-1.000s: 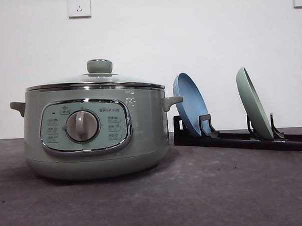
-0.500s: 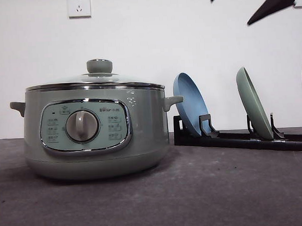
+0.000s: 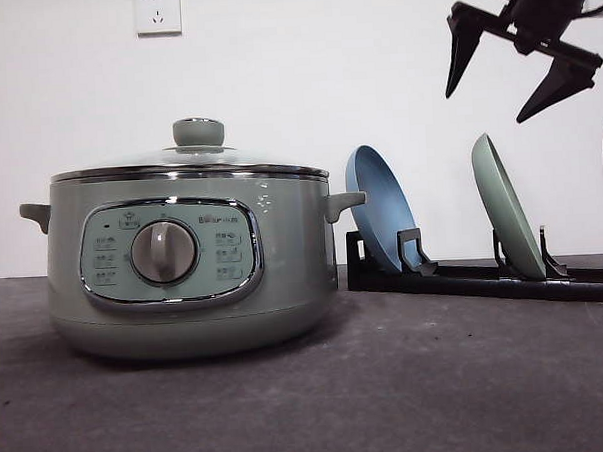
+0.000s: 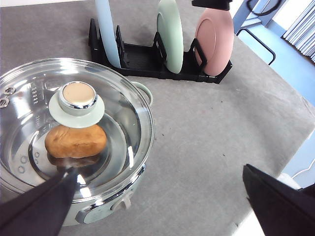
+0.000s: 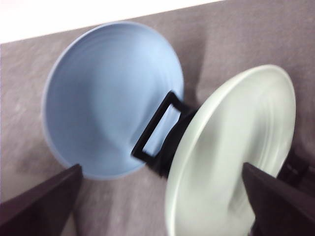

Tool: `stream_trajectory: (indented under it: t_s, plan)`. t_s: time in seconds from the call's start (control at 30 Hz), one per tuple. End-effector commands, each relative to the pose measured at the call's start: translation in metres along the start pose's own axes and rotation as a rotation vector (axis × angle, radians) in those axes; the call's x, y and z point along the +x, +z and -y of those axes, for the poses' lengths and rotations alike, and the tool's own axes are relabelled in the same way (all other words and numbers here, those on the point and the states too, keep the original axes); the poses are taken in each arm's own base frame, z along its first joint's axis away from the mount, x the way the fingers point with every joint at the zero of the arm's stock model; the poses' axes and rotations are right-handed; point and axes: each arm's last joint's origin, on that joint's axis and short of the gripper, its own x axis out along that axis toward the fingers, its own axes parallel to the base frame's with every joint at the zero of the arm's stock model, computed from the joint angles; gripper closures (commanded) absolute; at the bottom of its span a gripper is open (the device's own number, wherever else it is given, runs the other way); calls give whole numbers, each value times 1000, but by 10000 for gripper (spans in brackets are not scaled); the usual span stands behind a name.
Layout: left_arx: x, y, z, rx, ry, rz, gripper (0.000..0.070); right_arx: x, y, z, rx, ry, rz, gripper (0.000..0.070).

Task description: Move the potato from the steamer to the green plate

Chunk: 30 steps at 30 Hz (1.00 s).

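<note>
— Lower than half a second before, the right tool hung tilted above the racked green plate, fingers spread, empty.
— And the potato?
— Inside the steamer, under its glass lid. The left tool was wide apart, empty, above it.

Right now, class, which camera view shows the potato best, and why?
The left wrist view: the potato lies plain under the steamer's glass lid. From the front, the steamer's opaque wall hides it. The right wrist view faces the plates.
</note>
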Motion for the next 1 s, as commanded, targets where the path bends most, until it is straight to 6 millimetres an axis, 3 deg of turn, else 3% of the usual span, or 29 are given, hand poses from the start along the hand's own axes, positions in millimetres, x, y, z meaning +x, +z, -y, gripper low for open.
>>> stream_trajectory:
  t_s: [0.0, 0.23, 0.33, 0.5, 0.73, 0.97]
  plan:
    - [-1, 5, 2, 23, -8, 13, 0, 6, 6, 1, 15, 2, 21, 112]
    - [-1, 5, 2, 24, -8, 14, 0, 25, 3, 13, 58, -13, 0, 136]
    - [-1, 5, 2, 24, -8, 14, 0, 30, 3, 15, 61, -14, -3, 199]
    - [-1, 5, 2, 27, -8, 14, 0, 34, 2, 17, 75, -37, 3, 363]
    - [-1, 5, 2, 27, -8, 14, 0, 41, 0, 23, 119, -43, -17, 402]
    - [-1, 5, 2, 26, -8, 12, 0, 42, 0, 23, 120, -46, -18, 678]
